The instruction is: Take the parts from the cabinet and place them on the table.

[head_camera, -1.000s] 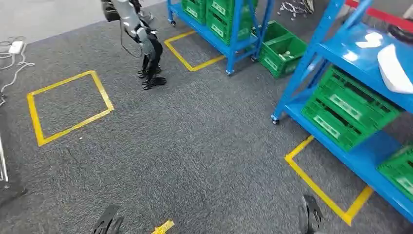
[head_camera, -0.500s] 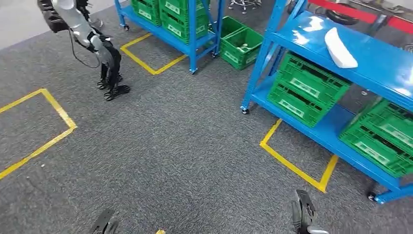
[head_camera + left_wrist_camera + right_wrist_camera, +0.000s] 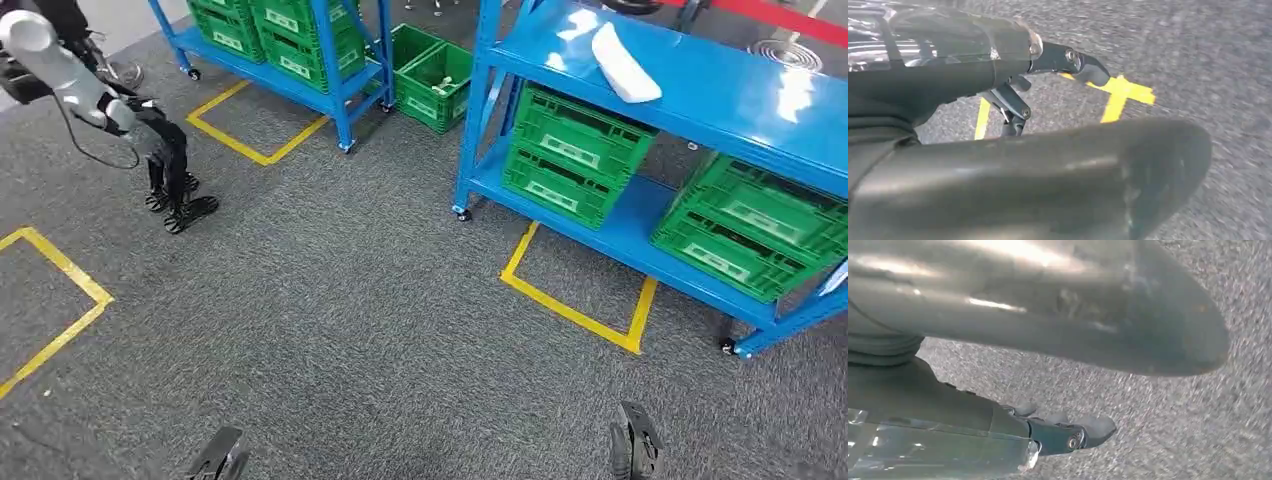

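- The robot's left hand (image 3: 222,458) and right hand (image 3: 634,447) both hang low at the bottom edge of the head view, over the grey carpet floor (image 3: 350,330). Neither holds anything. In the wrist views the dark fingers (image 3: 1068,60) of the left and the fingers (image 3: 1073,432) of the right lie loosely extended with only carpet and some yellow floor tape beyond them, so both look open and idle, which makes sense for a walk-up phase.
- The task's thing looks like the long white curved plastic part (image 3: 624,62), lying flat on the top blue metal shelf (image 3: 720,80) of the near blue rack, well apart from both hands. It sits out in the open on the shelf, not in a crate, so probably staged for an easy grab.
- Green slatted plastic crates (image 3: 575,155) sit on the lower shelf, more (image 3: 750,225) to the right. What's inside them can't be made out.
- A yellow tape square (image 3: 580,290) marks the floor right in front of the rack, likely the standing spot for picking.
- Another silver-armed humanoid robot (image 3: 100,110) stands off to the far left, near a second blue rack (image 3: 300,50).
- No table in sight, so the drop-off is presumably elsewhere.
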